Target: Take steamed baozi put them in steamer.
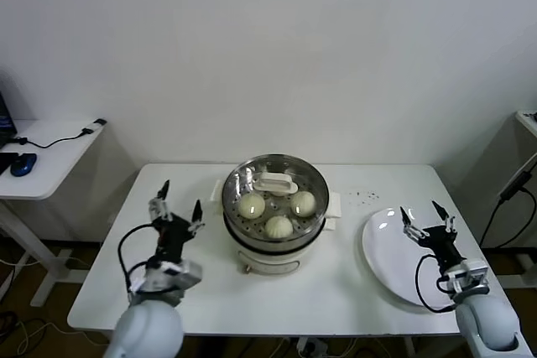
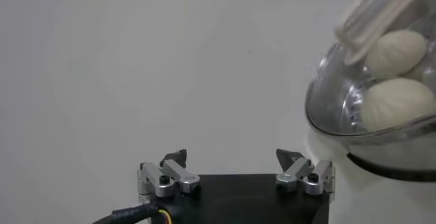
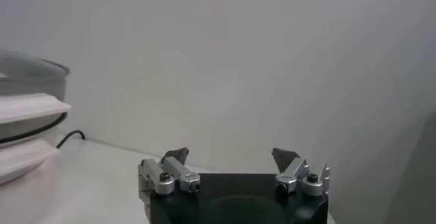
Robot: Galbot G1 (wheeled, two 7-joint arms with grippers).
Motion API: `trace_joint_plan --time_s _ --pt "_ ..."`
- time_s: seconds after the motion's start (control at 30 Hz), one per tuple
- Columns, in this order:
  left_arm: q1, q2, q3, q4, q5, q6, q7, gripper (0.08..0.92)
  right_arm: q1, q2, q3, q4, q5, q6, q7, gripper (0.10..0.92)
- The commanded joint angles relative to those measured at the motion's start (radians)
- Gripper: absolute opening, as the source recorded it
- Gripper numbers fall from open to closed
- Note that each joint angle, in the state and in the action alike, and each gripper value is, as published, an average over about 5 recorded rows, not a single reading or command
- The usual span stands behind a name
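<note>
You have three buns [image 1: 279, 226] in view, all lying inside the steamer [image 1: 275, 245] at the middle of the white desk [image 1: 336, 291], under its glass lid [image 1: 276, 182]. Your left pincer [image 1: 177, 211] stands spread, tips up, just left of the steamer. Your right pincer [image 1: 425, 216] is likewise spread, over the one white plate [image 1: 388, 262]. A plain white wall stands behind.

I can read no text, label, brand or number in any view. The steamer [image 1: 275, 207] shows no marking I can make out, though its front may carry something too small to tell from here.
</note>
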Motion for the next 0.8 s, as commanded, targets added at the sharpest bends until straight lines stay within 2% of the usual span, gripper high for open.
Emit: trace_joint_plan --time_s 0.03,0.17,0.4,0.8 --pt "0.222 -0.147 -0.413 0.072 -0.711 -0.480 -0.009 0.823 -0.045 0.056 0.013 0.061 -0.001 -0.033 0.010 0.823" --pt "0.238 -0.178 -0.429 0.121 -0.768 -0.507 0.027 0.823 -0.064 0.069 0.020 0.070 0.001 -0.032 0.006 0.823" --pt "0.266 -0.177 -0.414 0.198 -0.763 -0.540 0.036 0.823 -0.106 0.085 0.040 0.095 0.009 -0.035 -0.021 0.823" --pt "0.290 -0.178 -0.400 0.157 -0.735 -0.553 0.035 0.823 -0.156 0.096 0.065 0.140 0.047 -0.042 -0.054 0.823"
